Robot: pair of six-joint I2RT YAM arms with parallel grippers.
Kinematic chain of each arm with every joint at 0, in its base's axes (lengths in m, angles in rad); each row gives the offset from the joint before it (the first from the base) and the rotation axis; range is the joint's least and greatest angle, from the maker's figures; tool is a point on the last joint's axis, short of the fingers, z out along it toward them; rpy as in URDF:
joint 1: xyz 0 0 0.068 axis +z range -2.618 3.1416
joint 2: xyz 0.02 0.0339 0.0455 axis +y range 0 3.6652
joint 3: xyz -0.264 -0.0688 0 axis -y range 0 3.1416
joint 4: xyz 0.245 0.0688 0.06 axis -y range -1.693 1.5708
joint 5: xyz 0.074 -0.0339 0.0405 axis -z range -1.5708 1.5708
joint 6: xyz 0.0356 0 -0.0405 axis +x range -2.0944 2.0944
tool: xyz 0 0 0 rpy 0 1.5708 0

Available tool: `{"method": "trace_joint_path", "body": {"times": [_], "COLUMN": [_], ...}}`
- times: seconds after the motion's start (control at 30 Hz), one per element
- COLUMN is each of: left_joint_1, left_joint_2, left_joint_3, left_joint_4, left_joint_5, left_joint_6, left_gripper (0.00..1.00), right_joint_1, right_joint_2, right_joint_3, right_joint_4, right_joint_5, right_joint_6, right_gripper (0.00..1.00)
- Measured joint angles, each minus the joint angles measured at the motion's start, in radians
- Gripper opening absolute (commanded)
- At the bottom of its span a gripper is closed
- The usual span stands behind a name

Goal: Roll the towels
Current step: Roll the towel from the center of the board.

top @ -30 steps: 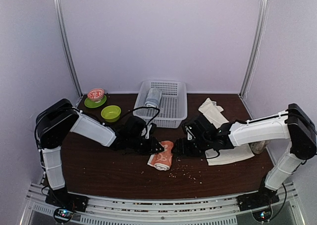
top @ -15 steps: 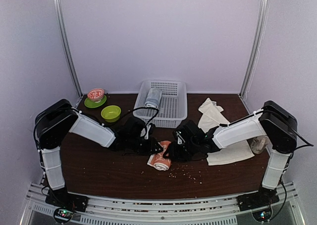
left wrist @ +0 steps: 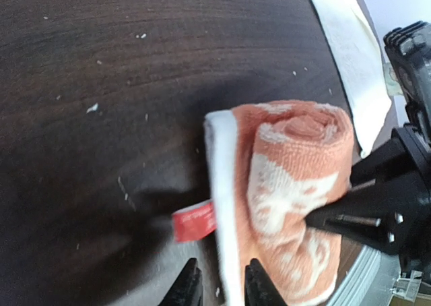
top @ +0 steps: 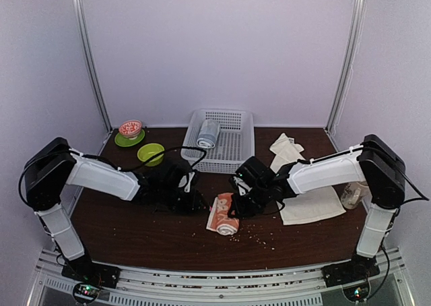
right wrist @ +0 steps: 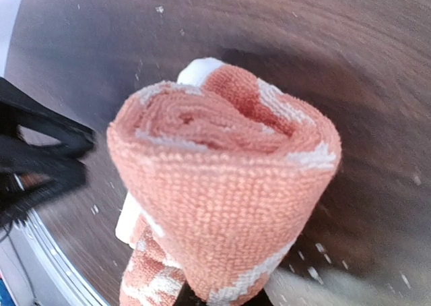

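The salmon-orange towel (top: pixel 223 214) with white prints lies rolled on the dark table, its spiral end facing the right wrist camera (right wrist: pixel 222 185). My right gripper (top: pixel 237 202) is shut on the roll's end. One of its black fingers (left wrist: pixel 337 219) presses into the roll's side, and the roll hides its fingertips in the right wrist view. My left gripper (left wrist: pixel 222 289) stands slightly open at the other end, with the towel's white hem (left wrist: pixel 222 205) lying just beyond its empty fingertips beside a red label (left wrist: pixel 194 222). The cream-white towel (top: pixel 306 201) lies flat and unrolled to the right.
A white basket (top: pixel 236 159) at the back centre holds a grey-blue rolled towel (top: pixel 207 134). At the back left stand a green bowl (top: pixel 150 154) and a patterned bowl on a green plate (top: pixel 130 129). A clear jar (top: pixel 350 197) stands at the right edge. Crumbs (top: pixel 259 235) lie in front.
My right gripper has moved left to the orange roll and closed on it. The left arm has drawn back to the left and its jaws have eased apart. The roll shifted slightly.
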Motion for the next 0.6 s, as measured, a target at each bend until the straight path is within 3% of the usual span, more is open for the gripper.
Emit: {"method": "trace_joint_path", "body": {"times": [0.3, 0.6], "left_joint_1": [-0.023, -0.072], "left_joint_2": [-0.179, -0.190], "left_joint_3": [-0.051, -0.006], "left_joint_4": [-0.078, -0.106], "left_joint_5": [0.000, 0.027], "left_joint_6": [0.064, 0.128], "left_gripper": [0.25, 0.24], "right_joint_1": [0.021, 0.097], "right_joint_2": [-0.107, -0.048], "right_joint_3": [-0.008, 0.097], "right_joint_4": [-0.323, -0.436], "right_joint_5": [0.011, -0.040], "right_joint_6": [-0.262, -0.417], "right_gripper": [0.00, 0.00]}}
